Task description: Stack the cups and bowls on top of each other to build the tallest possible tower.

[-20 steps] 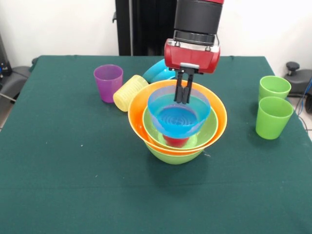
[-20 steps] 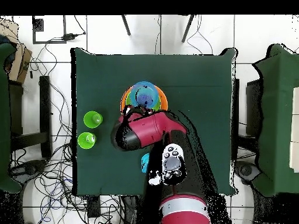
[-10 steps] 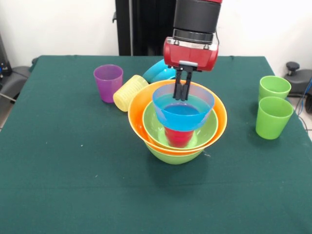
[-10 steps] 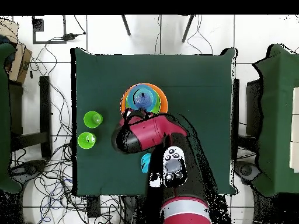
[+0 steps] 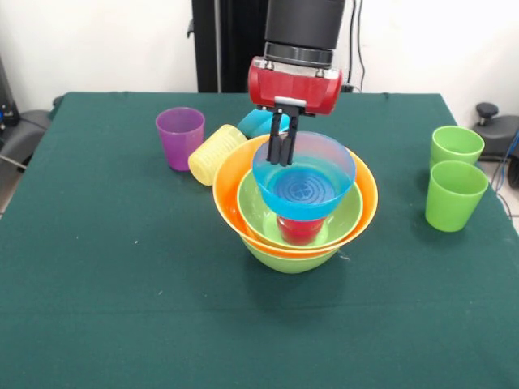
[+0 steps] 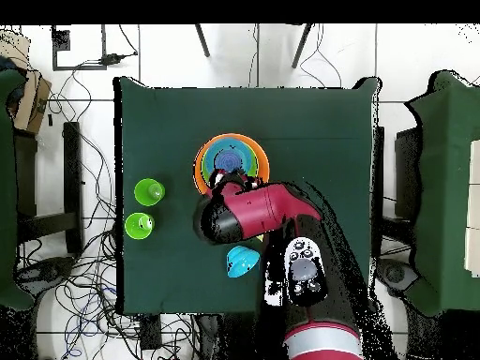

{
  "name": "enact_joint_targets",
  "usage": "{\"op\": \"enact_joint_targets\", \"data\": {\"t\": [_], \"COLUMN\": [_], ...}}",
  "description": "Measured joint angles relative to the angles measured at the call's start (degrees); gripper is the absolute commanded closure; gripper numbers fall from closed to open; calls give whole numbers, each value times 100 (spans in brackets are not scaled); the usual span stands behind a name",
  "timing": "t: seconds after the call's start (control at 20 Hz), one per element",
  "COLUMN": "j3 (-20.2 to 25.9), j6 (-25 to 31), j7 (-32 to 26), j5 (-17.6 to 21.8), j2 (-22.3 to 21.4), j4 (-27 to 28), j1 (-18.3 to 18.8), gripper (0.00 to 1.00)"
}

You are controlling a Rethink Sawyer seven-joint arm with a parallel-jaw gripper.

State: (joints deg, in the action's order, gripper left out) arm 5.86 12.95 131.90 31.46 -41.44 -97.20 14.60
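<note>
Here, nearest me in the front view, the tower [image 5: 296, 219] sits mid-table: a lime green bowl at the bottom, of which I see only the lower curve, the large orange bowl [image 5: 231, 188] nested in it, and a second lime green bowl [image 5: 253, 212] inside that. The red cup [image 5: 299, 230] stands in the middle, mostly covered; only its lower part shows under the blue bowl [image 5: 304, 186], which rests on it, tilted a little. The gripper [image 5: 280, 149] is shut and empty, both fingers inside that blue bowl's far-left rim. Half a second ago the gripper was nearer the middle of the rim and the bowl sat more tilted; now the arm has shifted left and the bowl's inside faces me more.

To the right, well apart, two light green cups [image 5: 453, 194] stand upright, one just behind the other. Farther back on the left, the pale yellow cup [image 5: 215, 153] lies on its side against the orange bowl, with the purple cup [image 5: 180, 137] upright just beside it. The second blue bowl [image 5: 258, 123] is largely hidden behind the gripper; overhead it shows more clearly [image 6: 243, 262], while the arm covers part of the tower there.
</note>
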Motion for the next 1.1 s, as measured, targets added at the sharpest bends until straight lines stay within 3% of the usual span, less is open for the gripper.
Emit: {"op": "enact_joint_targets", "data": {"t": [1.1], "j3": [207], "j6": [128], "j7": [0], "j5": [-17], "j2": [-274], "j4": [-129], "j1": [63], "gripper": [100]}}
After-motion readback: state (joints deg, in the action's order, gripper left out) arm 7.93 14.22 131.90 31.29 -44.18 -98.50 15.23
